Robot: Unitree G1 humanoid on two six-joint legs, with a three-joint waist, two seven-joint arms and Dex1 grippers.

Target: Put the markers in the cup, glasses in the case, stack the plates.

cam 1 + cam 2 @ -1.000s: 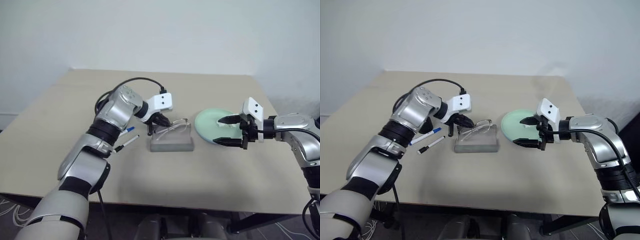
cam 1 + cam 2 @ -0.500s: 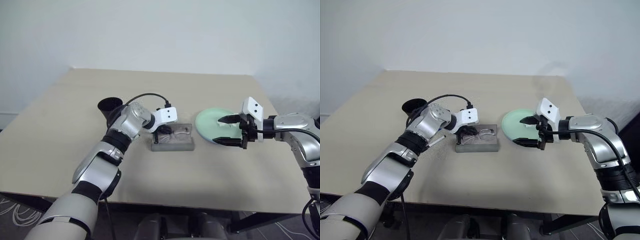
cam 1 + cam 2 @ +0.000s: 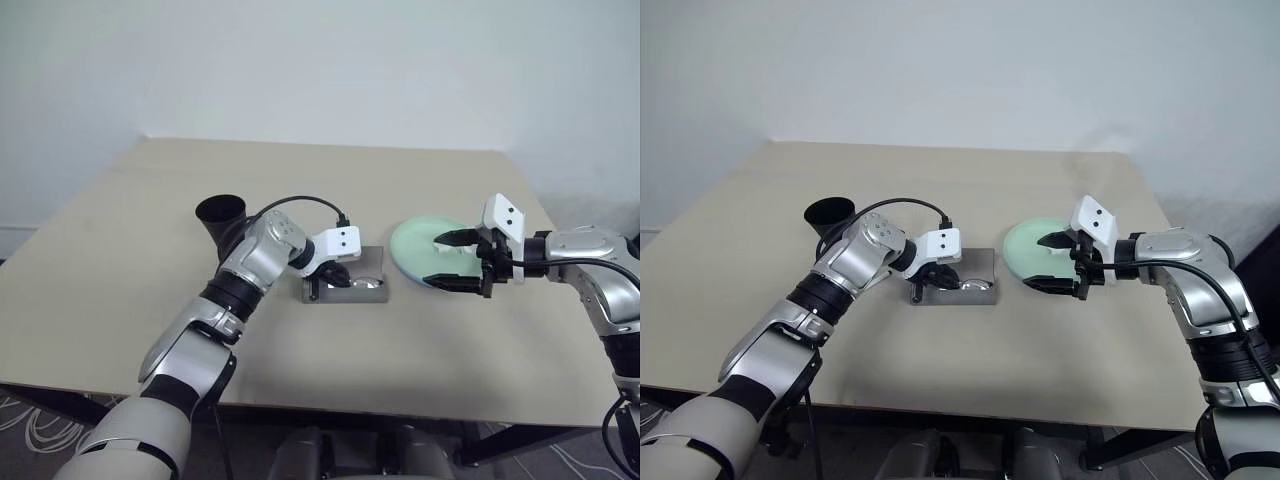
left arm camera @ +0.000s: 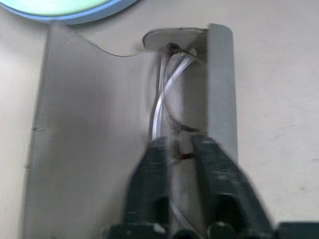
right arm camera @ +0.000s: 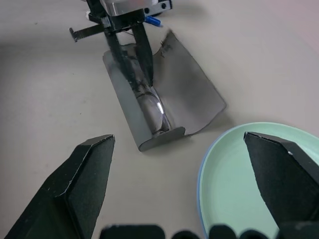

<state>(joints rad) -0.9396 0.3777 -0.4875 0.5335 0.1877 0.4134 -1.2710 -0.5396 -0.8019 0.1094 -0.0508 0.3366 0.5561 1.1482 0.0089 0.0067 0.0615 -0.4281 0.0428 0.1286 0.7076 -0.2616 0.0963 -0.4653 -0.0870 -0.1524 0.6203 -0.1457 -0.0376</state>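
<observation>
The glasses (image 5: 151,107) lie down in the trough of the open grey case (image 5: 192,94), which sits mid-bench (image 3: 300,400) between the black cup (image 3: 221,214) and the stacked plates (image 5: 249,169). The left tool (image 4: 182,149) reaches down into the case, its fingers (image 4: 149,169) a little parted around the clear frame; whether they are gripping the frame or merely flanking it cannot be told for sure. The step in hand looks to be letting the glasses go inside the case. To do it well, spread the fingers fully before lifting, so the thin frame is not dragged back out or hooked on a fingertip, and rise straight up clear of the case's raised wall. Check that both lenses and the arms sit below the rim, since a sticking-out arm would stop the lid from shutting. The lid flap lies flat on the far side; folding it over wants a gentle push, or the light case may slide. The right tool (image 3: 462,262) hovers released, spread wide over the plates, grasping nothing. A blue-capped marker (image 5: 152,21) lies beyond the case, not yet in the cup.
</observation>
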